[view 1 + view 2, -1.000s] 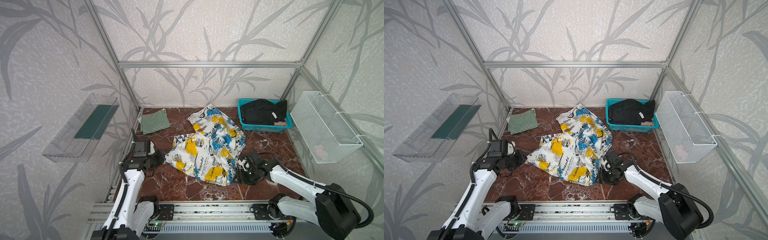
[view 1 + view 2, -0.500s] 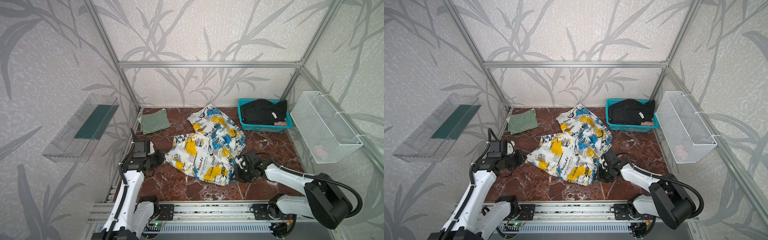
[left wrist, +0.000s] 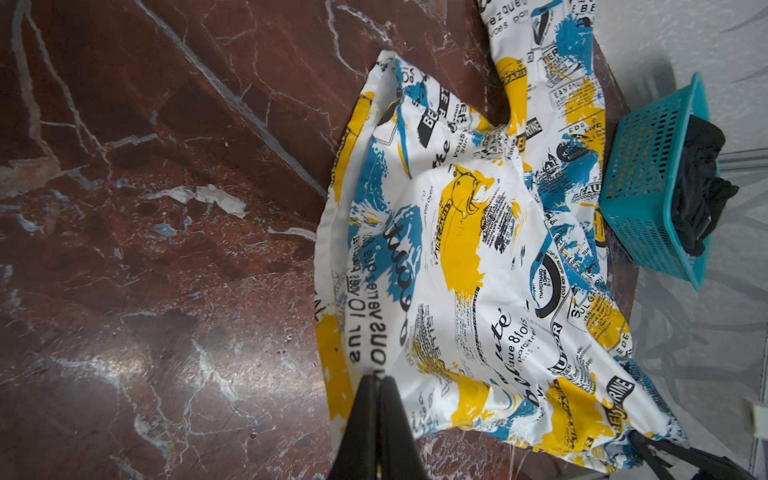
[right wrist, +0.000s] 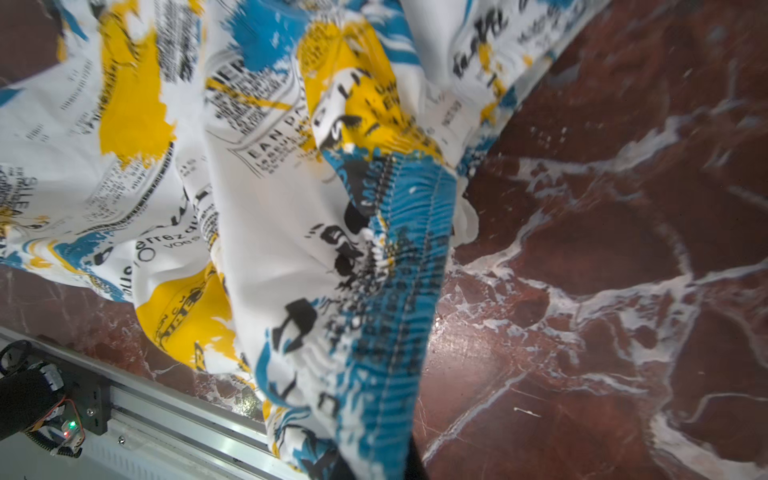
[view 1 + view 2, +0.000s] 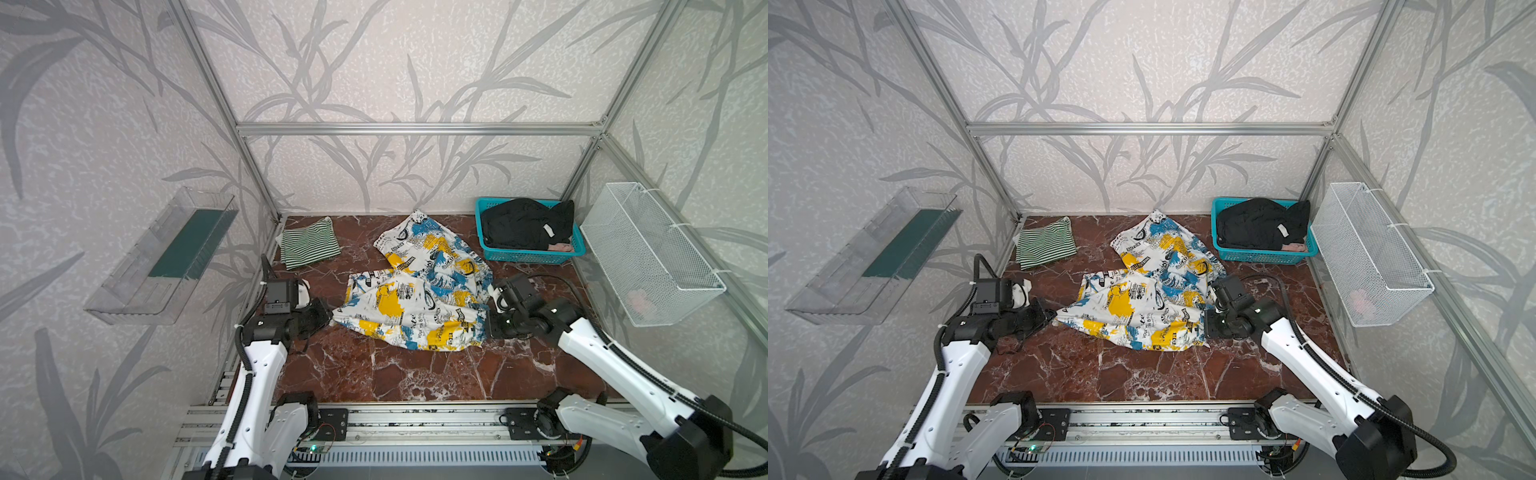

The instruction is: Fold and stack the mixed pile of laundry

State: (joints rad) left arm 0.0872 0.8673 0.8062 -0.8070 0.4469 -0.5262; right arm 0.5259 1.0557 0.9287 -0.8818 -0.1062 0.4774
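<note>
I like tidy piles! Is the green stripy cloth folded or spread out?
Folded, it seems: the striped cloth lies as a small flat rectangle at the back left of the table.

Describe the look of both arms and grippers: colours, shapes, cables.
Both the left arm and right arm have smooth white shells with black joints. A black ribbed cable runs along each. The left gripper and right gripper are black; the left's fingers taper.
</note>
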